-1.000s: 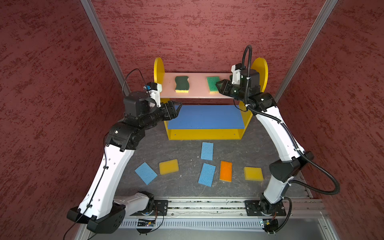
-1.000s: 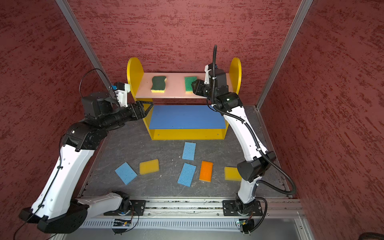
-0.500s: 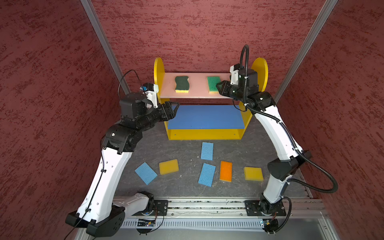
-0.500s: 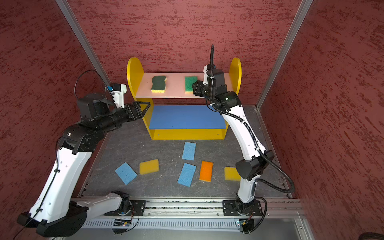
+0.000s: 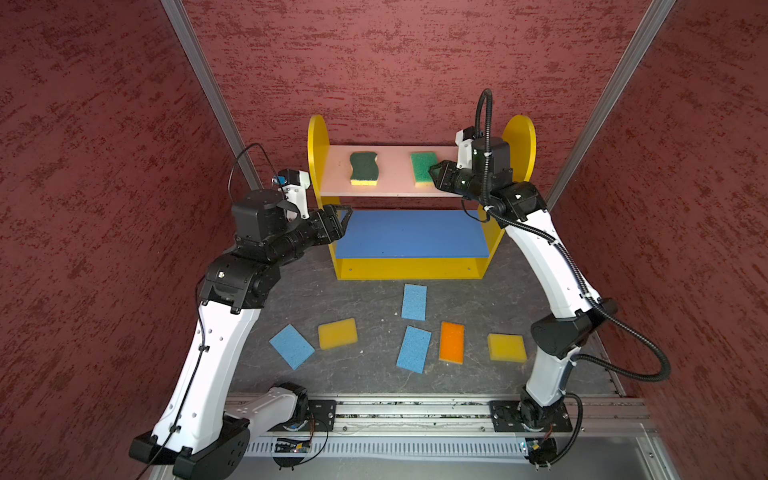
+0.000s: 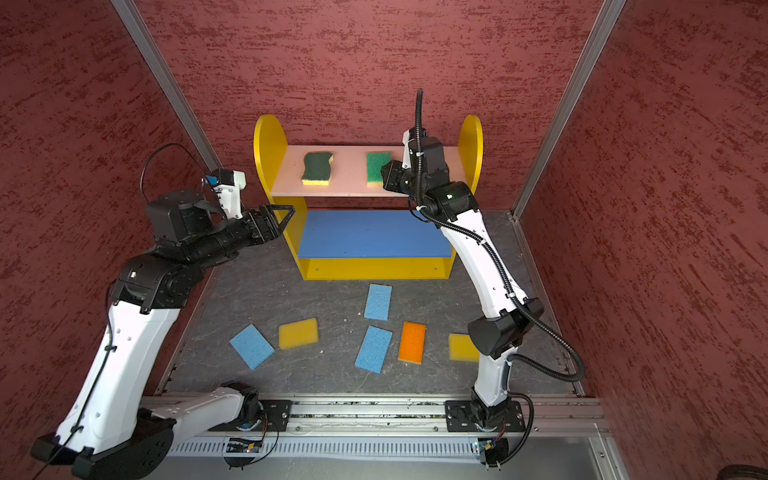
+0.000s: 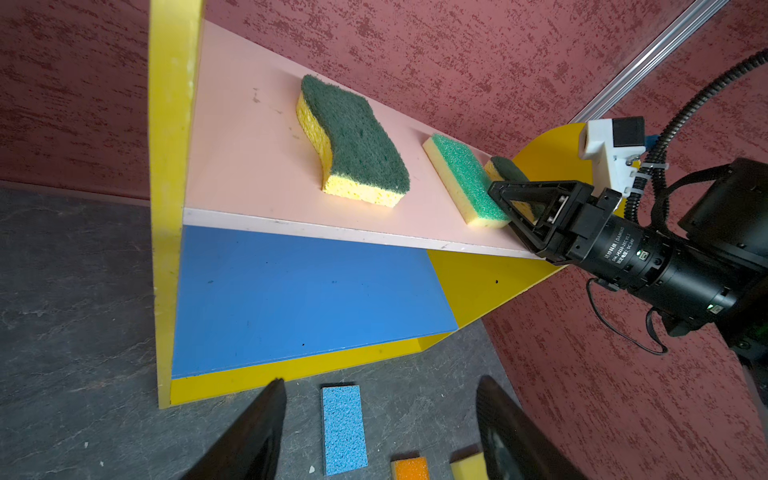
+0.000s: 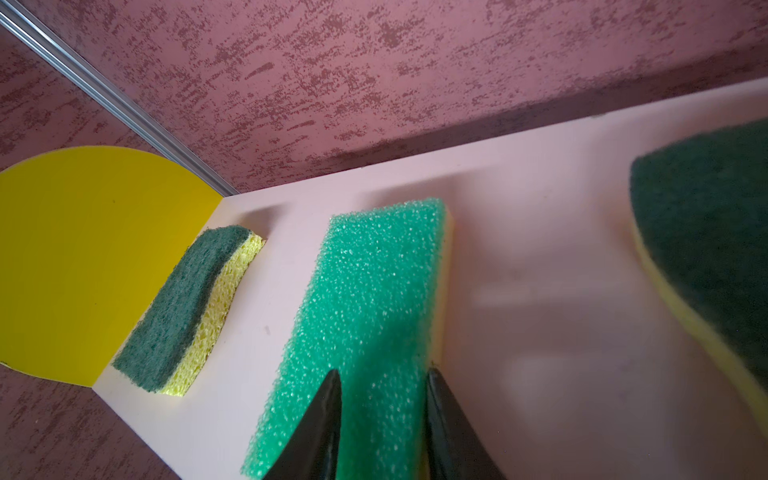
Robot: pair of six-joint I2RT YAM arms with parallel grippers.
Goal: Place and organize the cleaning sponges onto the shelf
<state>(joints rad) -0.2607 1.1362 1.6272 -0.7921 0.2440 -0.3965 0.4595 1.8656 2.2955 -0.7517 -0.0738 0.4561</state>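
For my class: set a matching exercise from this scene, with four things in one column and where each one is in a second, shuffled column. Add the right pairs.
Column A
1. bright green sponge
2. orange sponge
3. wavy dark-green sponge
4. left gripper

Column B
a. near the left side panel, jaws open
b. pink top board, nearest the left side panel
c. table, between a blue sponge and a yellow sponge
d. pink top board, about midway along

Pairs: 1-d, 2-c, 3-b, 4-a
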